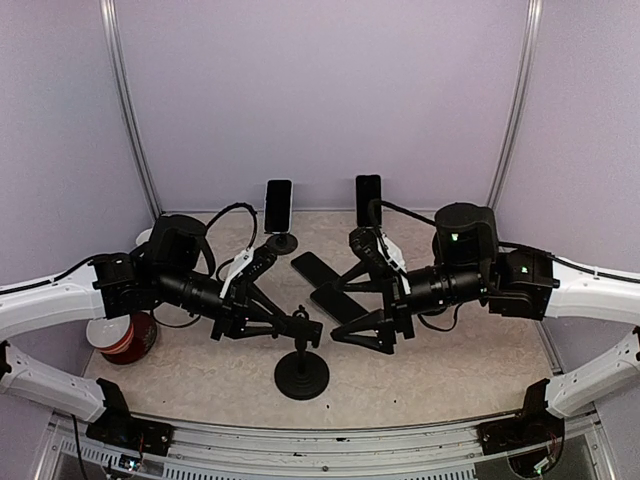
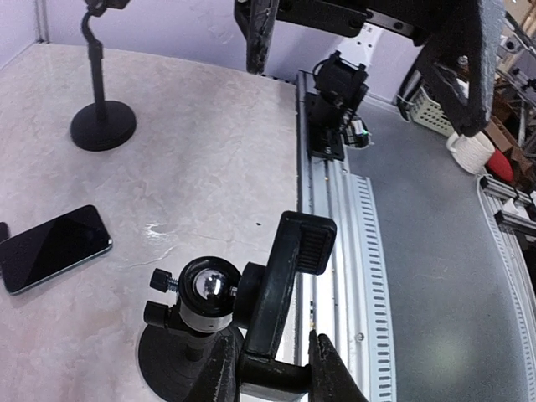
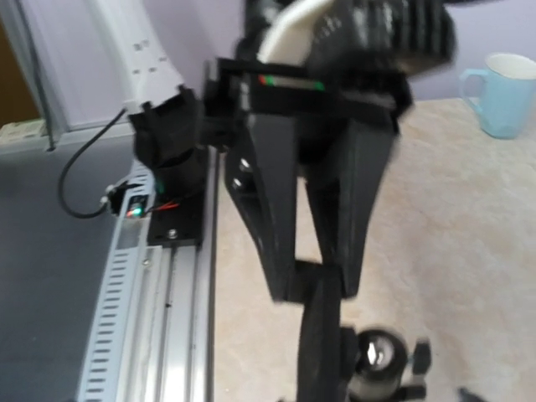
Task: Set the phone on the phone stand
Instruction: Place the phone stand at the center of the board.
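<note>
A black phone stand point(image 1: 301, 377) stands near the front middle of the table. My left gripper point(image 1: 297, 326) is shut on its clamp point(image 2: 283, 285), and in the left wrist view my left gripper point(image 2: 273, 362) has a finger on each side. A dark phone point(image 1: 334, 300) lies flat on the table, and a second phone point(image 1: 316, 268) lies behind it. One phone shows in the left wrist view point(image 2: 54, 248). My right gripper point(image 1: 346, 318) is wide open and empty, just right of the clamp. Its own fingers are out of the blurred right wrist view, which shows the clamp point(image 3: 322, 335).
Two other stands at the back hold upright phones point(image 1: 278, 205) point(image 1: 368, 199). A red cup point(image 1: 128, 338) and a white mug point(image 1: 103, 331) sit at the left. A pale blue mug point(image 3: 506, 84) is behind my left arm. The metal rail point(image 2: 335, 209) runs along the front edge.
</note>
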`<state>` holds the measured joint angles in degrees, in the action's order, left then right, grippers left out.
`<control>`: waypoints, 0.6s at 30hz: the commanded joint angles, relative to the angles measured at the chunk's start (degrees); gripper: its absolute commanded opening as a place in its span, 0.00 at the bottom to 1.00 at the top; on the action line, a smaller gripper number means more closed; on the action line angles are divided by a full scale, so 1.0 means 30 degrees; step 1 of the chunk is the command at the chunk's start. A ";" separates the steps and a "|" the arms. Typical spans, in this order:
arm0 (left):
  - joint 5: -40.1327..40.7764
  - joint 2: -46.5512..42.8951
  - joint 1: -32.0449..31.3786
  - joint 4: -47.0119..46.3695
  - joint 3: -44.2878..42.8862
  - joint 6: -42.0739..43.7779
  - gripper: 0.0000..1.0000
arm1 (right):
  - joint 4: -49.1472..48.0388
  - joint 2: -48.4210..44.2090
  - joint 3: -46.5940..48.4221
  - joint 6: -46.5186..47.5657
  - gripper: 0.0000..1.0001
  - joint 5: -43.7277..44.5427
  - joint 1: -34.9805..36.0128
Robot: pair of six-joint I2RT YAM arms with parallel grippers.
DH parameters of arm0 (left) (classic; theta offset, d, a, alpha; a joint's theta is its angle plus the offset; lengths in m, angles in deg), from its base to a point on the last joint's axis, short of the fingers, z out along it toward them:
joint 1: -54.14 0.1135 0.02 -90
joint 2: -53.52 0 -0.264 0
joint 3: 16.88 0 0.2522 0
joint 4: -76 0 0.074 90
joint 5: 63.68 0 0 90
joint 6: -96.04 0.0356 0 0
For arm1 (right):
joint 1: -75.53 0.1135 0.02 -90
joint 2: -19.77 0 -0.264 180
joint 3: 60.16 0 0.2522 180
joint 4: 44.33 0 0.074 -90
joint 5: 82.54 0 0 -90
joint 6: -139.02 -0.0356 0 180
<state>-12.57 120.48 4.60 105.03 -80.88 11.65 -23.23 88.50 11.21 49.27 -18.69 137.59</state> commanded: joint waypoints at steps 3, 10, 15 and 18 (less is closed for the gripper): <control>0.3812 -0.2053 0.0908 -0.1853 -0.0746 -0.0567 0.00 | -0.0585 -0.0197 -0.0186 -0.0582 1.00 0.2224 -0.0150; 0.6229 -0.2942 0.2938 -0.3158 -0.0679 -0.1437 0.00 | -0.0479 0.0359 -0.0546 -0.1209 1.00 0.5495 -0.0150; 0.7321 -0.3100 0.4896 -0.4324 -0.0641 -0.2208 0.02 | -0.0990 0.0419 -0.1140 -0.1312 1.00 0.6688 -0.0143; 0.7872 -0.2812 0.5870 -0.4878 -0.0628 -0.2584 0.02 | -0.1309 0.0414 -0.1436 -0.1202 1.00 0.7055 -0.0150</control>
<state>7.54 112.92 19.05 100.55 -80.86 5.44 -24.70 89.53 8.26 46.15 -1.23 137.59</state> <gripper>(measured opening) 0.219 0.999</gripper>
